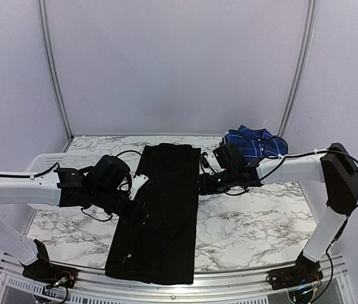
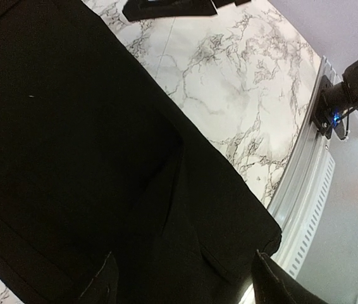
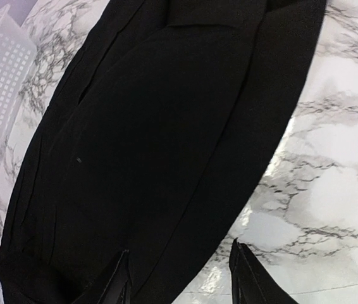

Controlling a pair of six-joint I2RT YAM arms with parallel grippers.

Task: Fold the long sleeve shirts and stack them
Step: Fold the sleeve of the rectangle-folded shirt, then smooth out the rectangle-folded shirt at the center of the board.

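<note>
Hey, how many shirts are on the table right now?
2: a black shirt laid lengthwise at centre, and a blue plaid shirt bunched at the far right. More may hide in the basket.

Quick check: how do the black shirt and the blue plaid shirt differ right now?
The black shirt is plain and dark; the blue plaid shirt is checked. The black shirt lies spread flat in a long strip down the middle of the table; the blue plaid shirt sits bunched in a heap at the far right corner. Both rest on the same marble top.
</note>
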